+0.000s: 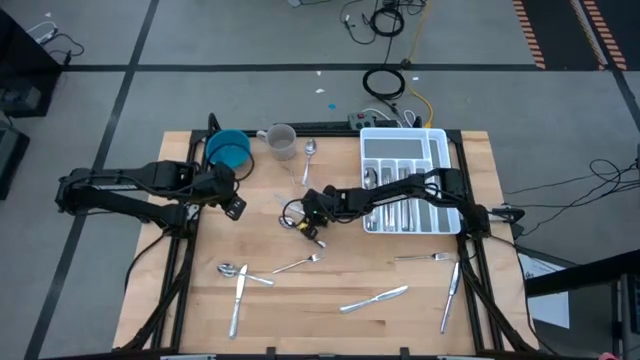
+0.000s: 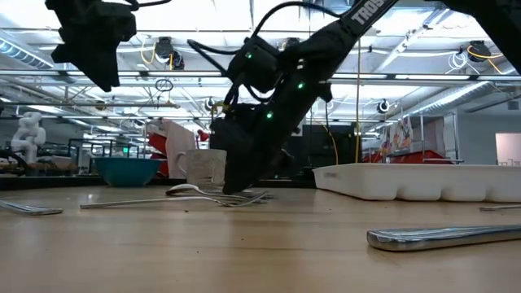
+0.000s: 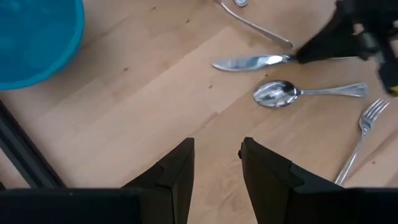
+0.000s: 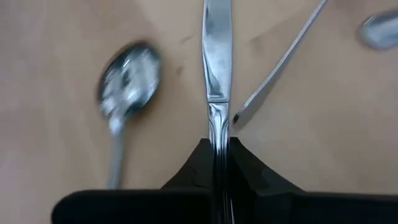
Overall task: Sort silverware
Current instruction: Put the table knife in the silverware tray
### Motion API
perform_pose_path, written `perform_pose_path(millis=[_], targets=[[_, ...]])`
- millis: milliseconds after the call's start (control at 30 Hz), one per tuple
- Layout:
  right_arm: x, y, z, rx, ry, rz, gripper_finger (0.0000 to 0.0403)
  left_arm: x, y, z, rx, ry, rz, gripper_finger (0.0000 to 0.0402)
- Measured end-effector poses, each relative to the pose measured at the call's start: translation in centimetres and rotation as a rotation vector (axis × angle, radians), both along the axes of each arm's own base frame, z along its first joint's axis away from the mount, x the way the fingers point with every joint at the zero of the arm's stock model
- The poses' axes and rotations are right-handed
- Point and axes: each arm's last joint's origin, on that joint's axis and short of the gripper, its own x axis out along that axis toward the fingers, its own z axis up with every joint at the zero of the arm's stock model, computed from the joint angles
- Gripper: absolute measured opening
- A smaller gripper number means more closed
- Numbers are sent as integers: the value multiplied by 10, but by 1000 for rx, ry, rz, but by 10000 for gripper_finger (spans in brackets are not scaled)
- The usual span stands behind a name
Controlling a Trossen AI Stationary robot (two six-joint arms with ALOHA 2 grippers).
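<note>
My right gripper (image 1: 311,214) is at the table's middle, shut on a table knife (image 4: 217,56) that shows in the left wrist view as the knife (image 3: 249,62). A spoon (image 4: 127,74) and another utensil's handle (image 4: 280,62) lie beside it on the wood. My left gripper (image 3: 217,165) hangs open above the table near the blue bowl (image 1: 228,150), with nothing between its fingers. More silverware lies toward the near edge: a spoon (image 1: 232,268), a fork (image 1: 300,264) and a knife (image 1: 375,298). My right gripper pinches the knife's handle (image 4: 217,127), just behind the blade, between its two fingers. The fingers (image 4: 245,165) slant down from the table's right side, in line with the knife's length. The blade (image 4: 217,43) points away from the gripper, low over or on the wood.
The white compartmented tray (image 1: 440,140) stands at the far right with silverware in it. A clear cup (image 1: 282,140) and a spoon (image 1: 309,150) are at the far edge by the bowl. A fork (image 1: 425,257) and a knife (image 1: 452,295) lie at the near right.
</note>
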Motion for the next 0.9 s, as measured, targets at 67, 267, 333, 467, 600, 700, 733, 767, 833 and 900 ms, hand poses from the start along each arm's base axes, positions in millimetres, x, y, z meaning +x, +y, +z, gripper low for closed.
perform_pose_path(millis=[67, 267, 333, 467, 600, 700, 733, 767, 833, 900], targets=[[-6, 3, 14, 25, 9, 21, 2, 0, 0, 0, 15, 0, -2, 136], [-18, 9, 63, 3, -50, 22, 1, 0, 2, 1, 54, 1, 14, 136], [-22, 12, 74, -12, -52, 20, 1, 0, 2, 1, 62, 1, 18, 136], [-33, 22, 98, -30, -78, 24, 1, 0, 2, 1, 81, 0, 26, 136], [-44, 25, 120, -60, -118, -131, 0, 0, 3, 1, 89, -1, 31, 136], [-57, 24, 134, -73, -136, -317, 0, 1, 3, 1, 90, -10, 33, 136], [-63, 23, 138, -79, -132, -383, 0, 1, 3, 2, 91, -15, 33, 136], [-69, 23, 142, -88, -126, -431, 0, 2, 3, 2, 92, -22, 32, 136], [-80, 24, 148, -118, -102, -480, 0, 4, 3, 3, 96, -42, 27, 136], [-91, 26, 155, -144, -88, -522, 0, 5, 3, 3, 101, -51, 17, 136]])
